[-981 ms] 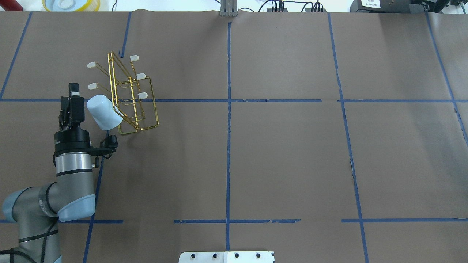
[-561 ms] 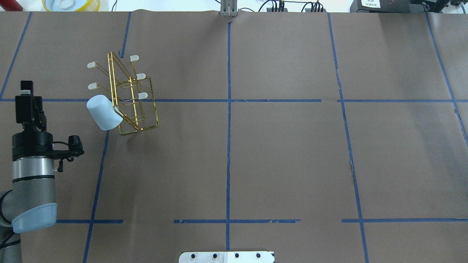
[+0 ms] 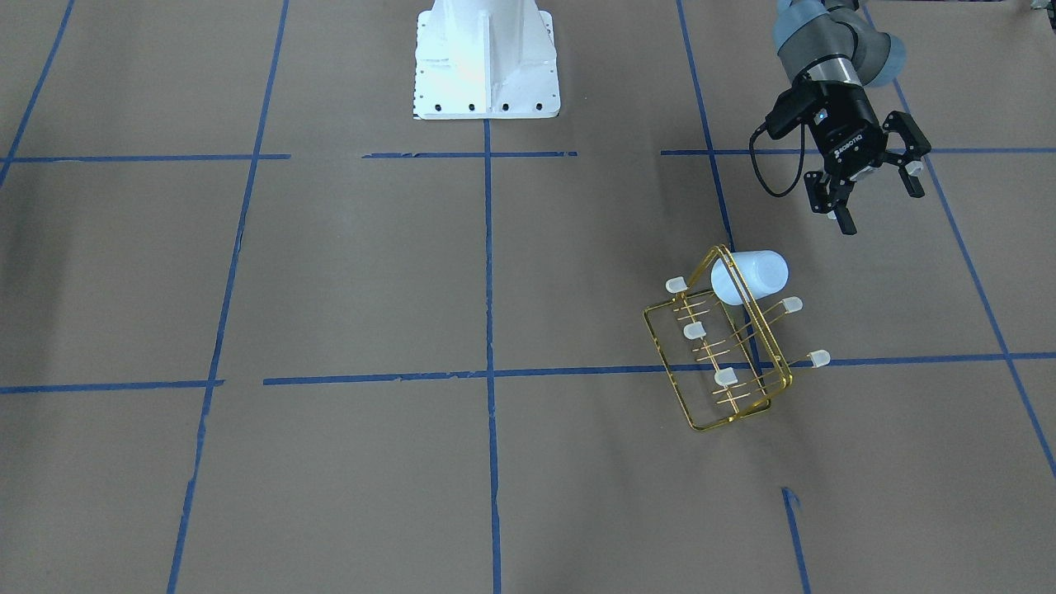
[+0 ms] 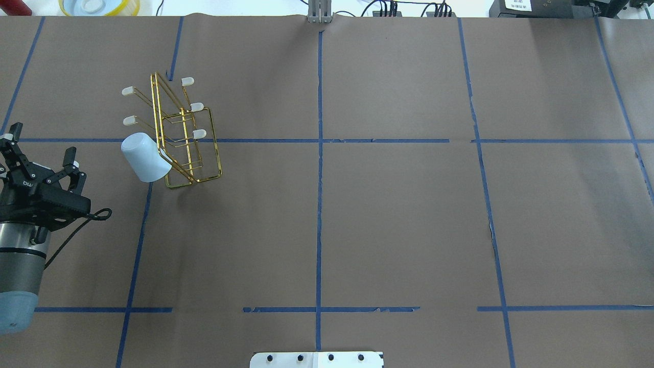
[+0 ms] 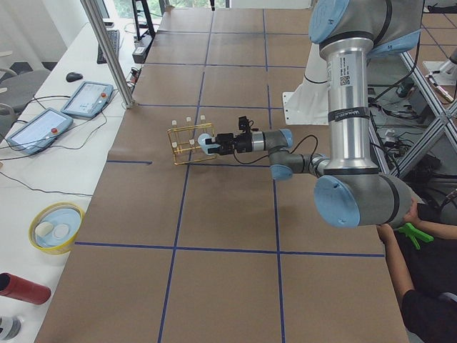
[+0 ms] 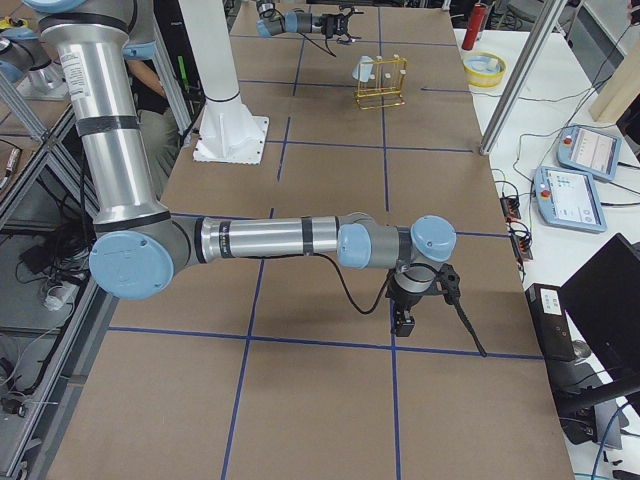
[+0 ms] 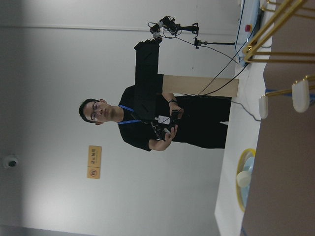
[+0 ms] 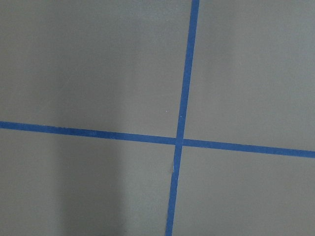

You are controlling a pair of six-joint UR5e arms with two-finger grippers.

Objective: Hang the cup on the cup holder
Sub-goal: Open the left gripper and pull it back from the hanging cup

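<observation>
The pale bluish-white cup (image 4: 145, 157) hangs mouth-down and tilted on a near-left prong of the gold wire cup holder (image 4: 190, 145), which stands on the brown table at the left. Both also show in the front-facing view, the cup (image 3: 749, 276) on the holder (image 3: 726, 367). My left gripper (image 4: 43, 143) is open and empty, well to the left of the cup and apart from it; it also shows in the front-facing view (image 3: 881, 205). My right gripper (image 6: 405, 318) shows only in the exterior right view, low over the table far from the holder; I cannot tell if it is open or shut.
The white robot base plate (image 3: 487, 58) is at the table's near middle edge. A yellow-rimmed bowl (image 4: 99, 6) and a red object (image 4: 15, 7) lie beyond the far left edge. Blue tape lines (image 8: 179, 142) grid the table.
My left arm has drawn back to the left, away from the cup, and its wrist has turned so the spread fingers show. The cup and holder have not moved.
</observation>
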